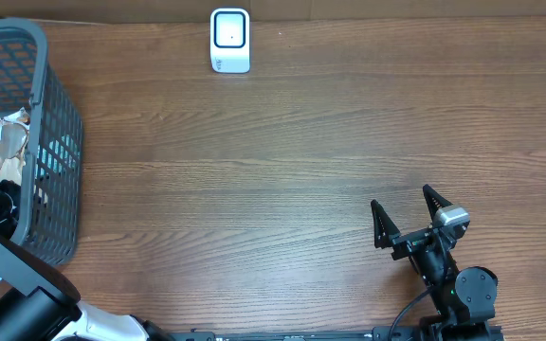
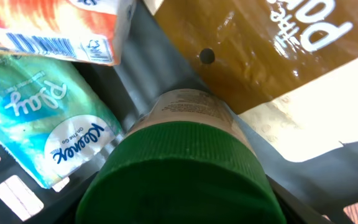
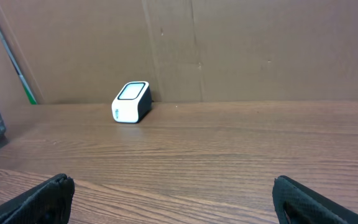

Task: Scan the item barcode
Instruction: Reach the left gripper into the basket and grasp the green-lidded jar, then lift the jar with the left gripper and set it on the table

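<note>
Step in hand: picking an item out of the basket; scan not yet begun. Nearest the left wrist cam is the round dark-green plastic screw cap (image 2: 179,174) of a pale-labelled bottle (image 2: 188,106). It fills the lower frame and stands roughly upright in the grey plastic lattice basket (image 1: 60,161). Prob. the target item, since the cam sits right over it.

The left hand is clamped on the bottle. The left arm (image 1: 12,279) shows, reaching into the basket.

Just beside the bottle: teal soft tissue pack (image 2: 36,124). Above that, orange-and-white carton (image 2: 48,31) w/ barcode showing. Opp. side, brown glossy pouch (image 2: 278,50).

The right hand (image 1: 400,195) sits well above the wooden surface (image 1: 254,170), fingers spread wide, holding nothing. Far back: small white box scanner (image 1: 229,40), window facing up, well apart from the basket.

Next: lift clear of the neighbours, carry across, turn the bottle's barcode to the scanner window. That barcode isn't visible here.
</note>
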Controlling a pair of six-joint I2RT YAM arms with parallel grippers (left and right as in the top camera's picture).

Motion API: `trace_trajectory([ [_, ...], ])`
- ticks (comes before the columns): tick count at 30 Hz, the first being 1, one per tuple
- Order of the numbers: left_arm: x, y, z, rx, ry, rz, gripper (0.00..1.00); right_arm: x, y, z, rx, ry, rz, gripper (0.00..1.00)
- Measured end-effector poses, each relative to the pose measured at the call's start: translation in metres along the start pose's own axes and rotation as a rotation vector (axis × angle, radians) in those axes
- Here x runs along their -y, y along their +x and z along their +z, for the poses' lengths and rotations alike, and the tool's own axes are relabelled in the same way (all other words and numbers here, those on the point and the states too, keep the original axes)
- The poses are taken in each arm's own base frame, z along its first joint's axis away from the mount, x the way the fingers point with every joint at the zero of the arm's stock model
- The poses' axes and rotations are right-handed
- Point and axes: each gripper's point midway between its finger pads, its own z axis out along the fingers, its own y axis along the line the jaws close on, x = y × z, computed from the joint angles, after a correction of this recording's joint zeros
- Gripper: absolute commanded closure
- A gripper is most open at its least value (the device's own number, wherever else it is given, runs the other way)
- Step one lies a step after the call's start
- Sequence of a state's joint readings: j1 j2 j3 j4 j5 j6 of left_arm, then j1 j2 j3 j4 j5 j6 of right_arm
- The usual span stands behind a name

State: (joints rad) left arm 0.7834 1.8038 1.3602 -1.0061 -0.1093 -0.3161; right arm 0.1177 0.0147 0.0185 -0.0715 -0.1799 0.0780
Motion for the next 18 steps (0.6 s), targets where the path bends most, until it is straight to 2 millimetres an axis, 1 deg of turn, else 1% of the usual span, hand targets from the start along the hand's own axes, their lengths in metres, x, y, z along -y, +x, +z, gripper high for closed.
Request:
trace_trajectory([
  [5,-0.001,0.004,-0.002,-0.019,-0.002,0.004,0.44,0.000,0.000,0.000,0.000,0.001,0.000,0.00],
  [7,-0.001,0.009,-0.005,-0.047,0.000,0.006,0.45,0.000,0.000,0.000,0.000,0.001,0.000,0.00],
  [9,0.001,0.008,-0.012,-0.062,0.008,0.007,0.46,0.000,0.000,0.000,0.000,0.000,0.000,0.00],
  [11,0.005,0.001,-0.027,-0.059,0.028,0.006,0.48,0.000,0.000,0.000,0.000,0.000,0.000,0.00],
  [13,0.010,-0.011,-0.048,-0.033,0.060,0.003,0.49,0.000,0.000,0.000,0.000,0.000,0.000,0.00],
  [16,0.020,-0.032,-0.091,0.035,0.122,-0.001,0.50,0.000,0.000,0.000,0.000,0.000,0.000,0.00],
  [18,0.027,-0.042,-0.121,0.081,0.168,0.003,0.50,0.000,0.000,0.000,0.000,0.000,0.000,0.00],
])
